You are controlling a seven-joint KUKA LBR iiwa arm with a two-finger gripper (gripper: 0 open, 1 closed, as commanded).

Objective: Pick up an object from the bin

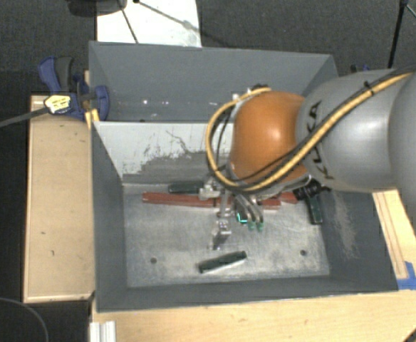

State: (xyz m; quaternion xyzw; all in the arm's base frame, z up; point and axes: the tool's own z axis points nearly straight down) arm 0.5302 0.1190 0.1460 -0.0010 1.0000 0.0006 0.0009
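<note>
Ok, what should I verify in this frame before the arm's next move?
1. Gripper inside the grey metal bin: ok.
2. Nearest thing, a short dark rod-shaped object, lies flat and alone: ok.
3. Contact between gripper and that rod: cannot tell.
4. Clearance from the long reddish-brown bar across the back, partly under the arm: cannot tell.
5. Distance from the small dark block at the right: ok.

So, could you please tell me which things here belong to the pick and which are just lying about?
Belonging to the job: the hand; the dark pen-like stick nearest it, at the floor's front; the grey bin.
Lying about: the long red-brown rod along the back; the small black block at right.
</note>
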